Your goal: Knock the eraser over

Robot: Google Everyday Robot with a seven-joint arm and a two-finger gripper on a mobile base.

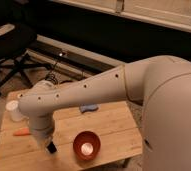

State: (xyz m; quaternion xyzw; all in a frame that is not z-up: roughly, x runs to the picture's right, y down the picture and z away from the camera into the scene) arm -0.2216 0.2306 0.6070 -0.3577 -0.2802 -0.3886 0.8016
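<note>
The eraser [52, 148] shows as a small dark block on the wooden table [114, 125], left of the copper bowl [86, 145]. My gripper [45, 140] hangs down from the pale wrist at the table's front left, right above and beside the eraser. I cannot tell whether it touches the eraser. The arm's wrist housing hides most of the gripper.
A blue sponge pad [89, 107] lies mid-table behind the bowl. An orange carrot-shaped thing [21, 132] lies left of the gripper, and a white cup [12, 111] stands at the far left. An office chair [9, 45] stands behind the table.
</note>
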